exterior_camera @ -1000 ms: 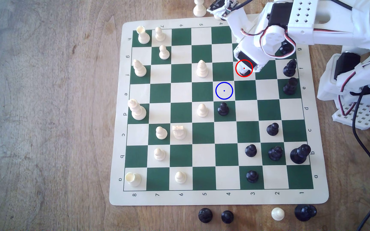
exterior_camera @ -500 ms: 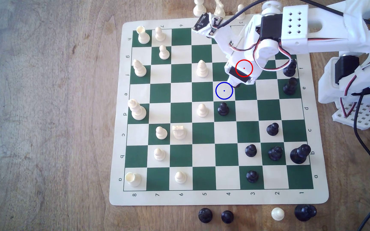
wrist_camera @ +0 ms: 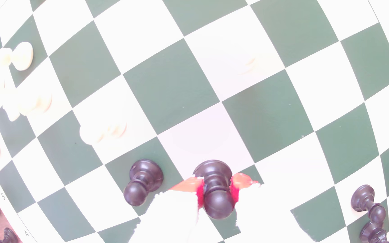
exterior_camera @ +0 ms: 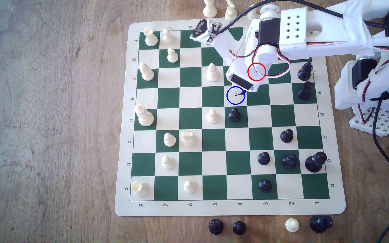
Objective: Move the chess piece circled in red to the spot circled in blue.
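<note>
The black pawn, with ball head, narrow collar and round flared base, is upright, clamped at its neck by red pads. In the exterior view its dark base peeks out at the right edge of the blue-ringed cream square, mid-board.

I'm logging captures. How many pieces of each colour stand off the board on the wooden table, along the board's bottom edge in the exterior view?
Black pieces: 3
Cream pieces: 1
Total: 4
</note>
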Controlling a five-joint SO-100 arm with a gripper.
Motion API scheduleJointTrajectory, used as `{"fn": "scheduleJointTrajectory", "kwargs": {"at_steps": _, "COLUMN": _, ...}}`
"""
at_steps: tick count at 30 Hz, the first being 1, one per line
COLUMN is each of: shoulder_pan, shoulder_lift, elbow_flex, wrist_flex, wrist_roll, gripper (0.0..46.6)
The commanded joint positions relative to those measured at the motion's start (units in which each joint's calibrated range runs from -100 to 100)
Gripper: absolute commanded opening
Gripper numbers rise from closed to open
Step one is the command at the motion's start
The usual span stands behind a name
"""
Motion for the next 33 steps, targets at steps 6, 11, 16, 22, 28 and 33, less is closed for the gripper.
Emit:
{"fn": "scheduleJointTrajectory", "kwargs": {"at_steps": 6, "shoulder_pan": 0.16, "shoulder_lift": 4.11, "elbow_flex": -9.36, "wrist_flex": -0.65, "wrist_roll": 0.20, "gripper": 0.2}}
{"fn": "scheduleJointTrajectory", "kwargs": {"at_steps": 11, "shoulder_pan": -0.15, "shoulder_lift": 6.83, "elbow_flex": -9.72, "wrist_flex": -0.65, "wrist_roll": 0.83, "gripper": 0.2}}
{"fn": "scheduleJointTrajectory", "kwargs": {"at_steps": 16, "shoulder_pan": -0.23, "shoulder_lift": 8.18, "elbow_flex": -9.72, "wrist_flex": -1.14, "wrist_roll": 0.98, "gripper": 0.2}}
{"fn": "scheduleJointTrajectory", "kwargs": {"at_steps": 22, "shoulder_pan": -0.15, "shoulder_lift": 9.20, "elbow_flex": -9.63, "wrist_flex": -2.21, "wrist_roll": 0.88, "gripper": 0.2}}
{"fn": "scheduleJointTrajectory", "kwargs": {"at_steps": 28, "shoulder_pan": -0.54, "shoulder_lift": 10.14, "elbow_flex": -9.54, "wrist_flex": -2.86, "wrist_roll": 0.93, "gripper": 0.2}}
{"fn": "scheduleJointTrajectory", "kwargs": {"at_steps": 33, "shoulder_pan": -0.62, "shoulder_lift": 10.99, "elbow_flex": -9.72, "wrist_flex": -3.27, "wrist_roll": 0.98, "gripper": 0.2}}
